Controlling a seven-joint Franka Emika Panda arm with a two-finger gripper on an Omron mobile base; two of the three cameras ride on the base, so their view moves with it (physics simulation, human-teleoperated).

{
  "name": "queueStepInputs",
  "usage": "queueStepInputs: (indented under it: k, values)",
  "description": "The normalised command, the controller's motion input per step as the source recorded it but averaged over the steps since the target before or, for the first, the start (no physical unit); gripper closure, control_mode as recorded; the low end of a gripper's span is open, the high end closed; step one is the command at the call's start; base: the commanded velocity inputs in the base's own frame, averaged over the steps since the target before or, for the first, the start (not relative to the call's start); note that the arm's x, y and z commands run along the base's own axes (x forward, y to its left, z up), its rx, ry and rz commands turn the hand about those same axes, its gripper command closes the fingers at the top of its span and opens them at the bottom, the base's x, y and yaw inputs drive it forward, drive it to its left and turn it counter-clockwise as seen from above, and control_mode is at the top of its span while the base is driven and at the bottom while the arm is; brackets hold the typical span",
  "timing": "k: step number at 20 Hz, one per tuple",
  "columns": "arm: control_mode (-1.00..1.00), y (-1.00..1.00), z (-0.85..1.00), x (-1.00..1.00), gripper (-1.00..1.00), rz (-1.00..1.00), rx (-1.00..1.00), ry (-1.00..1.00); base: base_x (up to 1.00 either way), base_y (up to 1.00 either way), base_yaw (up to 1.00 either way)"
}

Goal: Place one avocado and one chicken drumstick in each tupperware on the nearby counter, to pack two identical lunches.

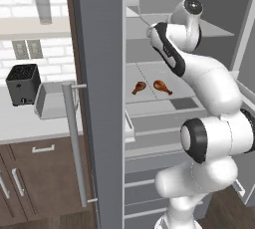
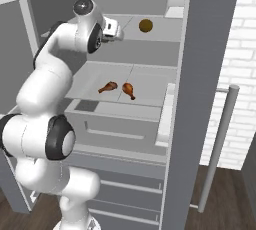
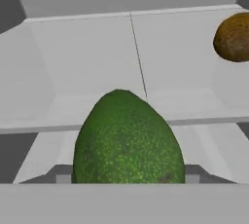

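Green avocado [image 3: 127,138] sits right at the gripper [image 3: 127,181], between the finger tips low in the hand view; jaws look closed on it at medium width, inside the open fridge above an upper shelf [image 3: 87,67]. Pebbled glossy skin, egg-shaped, narrow end away from the hand. Likely light, firm, a bit slippery; best gripped across the widest belly, gently. Olive-brown avocado [image 2: 145,25] lies on that shelf, well apart. Two chicken drumsticks [image 1: 139,87] [image 1: 162,86] lie on the shelf below. One tupperware [image 1: 52,100] waits on the counter [image 1: 20,121], beside the toaster [image 1: 23,84].
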Motion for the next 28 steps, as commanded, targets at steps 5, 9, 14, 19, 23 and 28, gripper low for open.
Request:
queueStepInputs:
  k: [5,9,14,19,23,28]
  values:
    - [-1.00,0.00,-0.04,-1.00,1.00,0.00,0.00,0.48,0.00,0.00,0.00]
    - [-1.00,0.00,-0.90,-1.00,1.00,0.00,-0.03,0.22,0.00,0.00,0.00]
    - [-1.00,-0.05,-0.81,-1.00,1.00,0.00,0.00,0.00,0.00,0.00,0.00]
    - [-1.00,0.03,-0.49,-1.00,1.00,0.01,-0.02,0.00,0.00,0.00,0.00]
    - [-1.00,0.00,-0.31,-1.00,1.00,0.00,0.00,-0.01,0.00,0.00,0.00]
    - [-1.00,0.00,-0.45,-0.94,1.00,0.00,-0.01,0.00,0.00,0.00,0.00]
